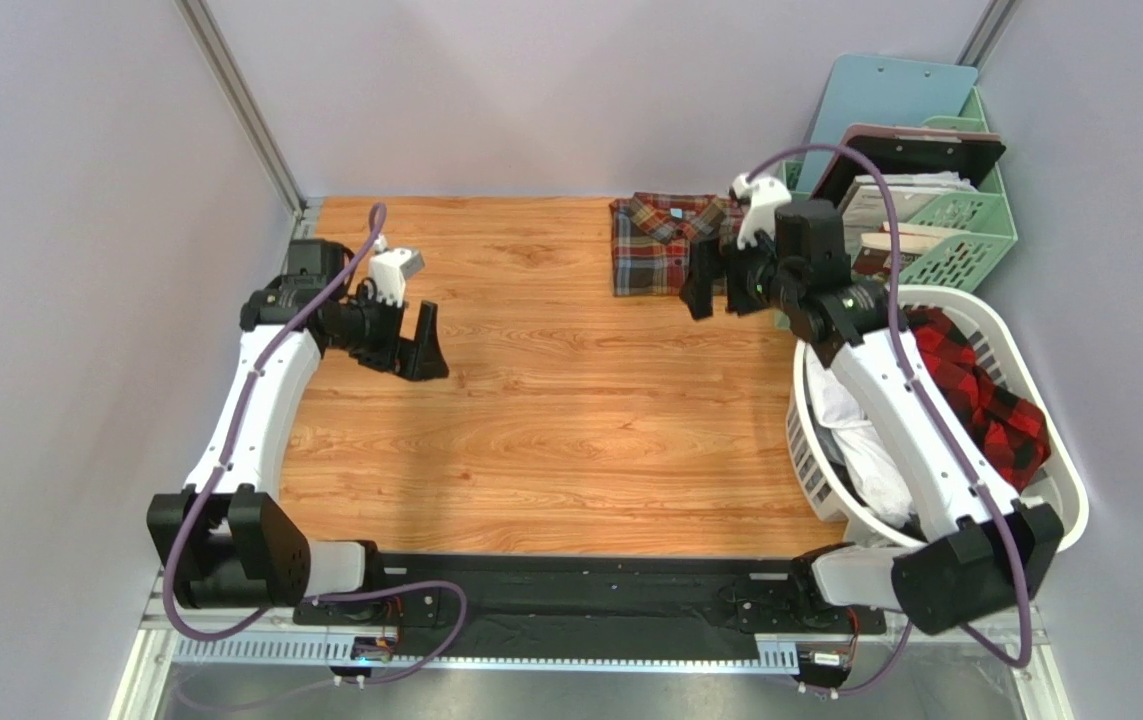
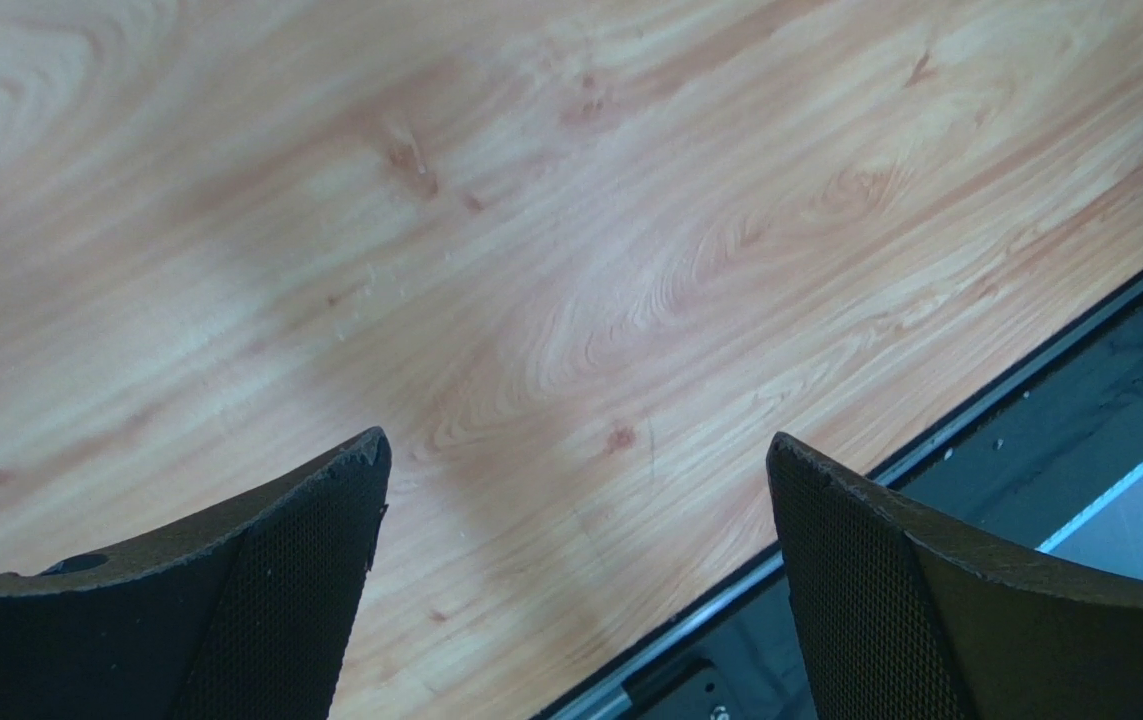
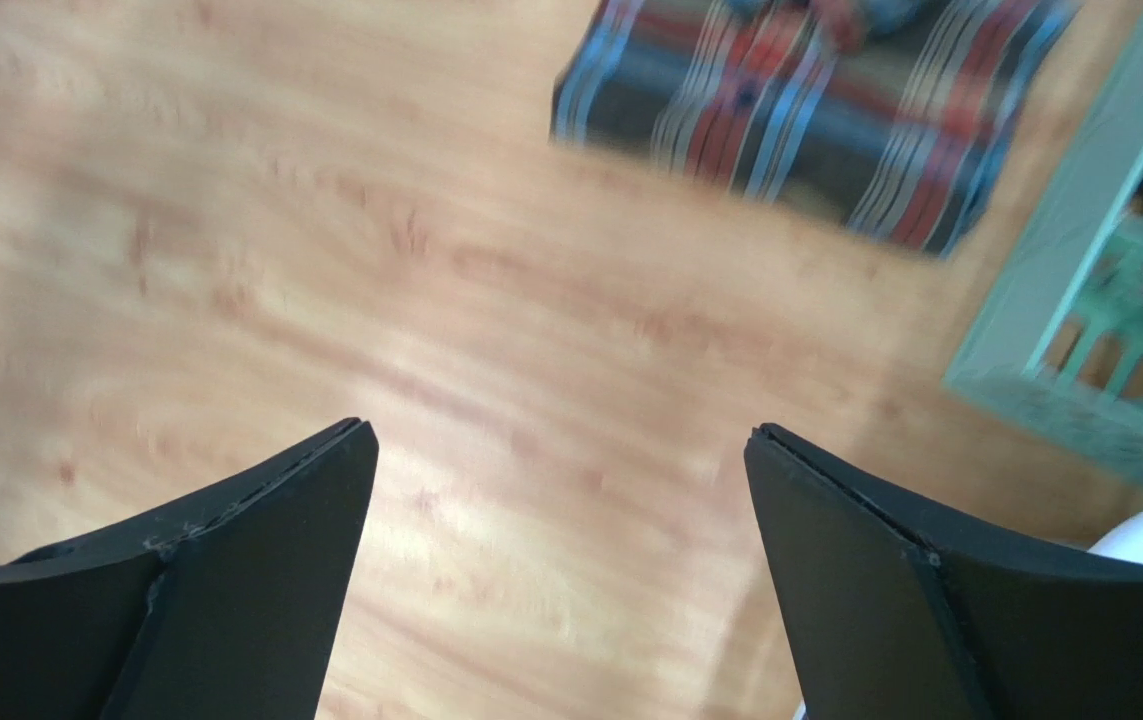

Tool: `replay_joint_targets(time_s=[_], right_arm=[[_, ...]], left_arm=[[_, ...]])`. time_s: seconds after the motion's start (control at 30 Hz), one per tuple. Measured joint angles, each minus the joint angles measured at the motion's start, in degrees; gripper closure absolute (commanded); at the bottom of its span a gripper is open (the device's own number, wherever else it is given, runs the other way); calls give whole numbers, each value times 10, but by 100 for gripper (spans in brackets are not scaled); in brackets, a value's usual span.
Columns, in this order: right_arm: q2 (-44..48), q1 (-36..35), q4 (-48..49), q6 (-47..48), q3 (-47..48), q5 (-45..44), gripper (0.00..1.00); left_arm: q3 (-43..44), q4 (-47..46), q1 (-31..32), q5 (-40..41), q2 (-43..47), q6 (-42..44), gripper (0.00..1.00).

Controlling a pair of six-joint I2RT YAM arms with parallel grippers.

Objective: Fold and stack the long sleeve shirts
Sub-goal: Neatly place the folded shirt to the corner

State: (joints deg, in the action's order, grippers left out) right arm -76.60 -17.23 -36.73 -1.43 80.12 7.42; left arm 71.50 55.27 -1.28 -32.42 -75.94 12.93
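A folded dark tartan long sleeve shirt lies flat at the back of the wooden table; the right wrist view shows it blurred at the top. A red-and-black check long sleeve shirt sits crumpled in the white laundry basket on the right. My right gripper hangs open over the front right part of the folded shirt, nothing between its fingers. Over the left part of the table my left gripper is open and empty above bare wood.
A teal crate holding boards stands at the back right, its corner visible in the right wrist view. White cloth lies in the laundry basket under the right arm. A black rail runs along the near edge. Grey walls enclose three sides.
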Motion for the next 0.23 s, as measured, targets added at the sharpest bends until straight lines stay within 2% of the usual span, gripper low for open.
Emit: replay_joint_targets(time_s=[0.13, 0.23], right_arm=[[57, 0, -21, 3, -126, 33, 0], [77, 0, -48, 5, -181, 50, 0]], left_arm=[[-75, -2, 0, 9, 45, 0, 1], [-101, -3, 0, 10, 78, -2, 1]])
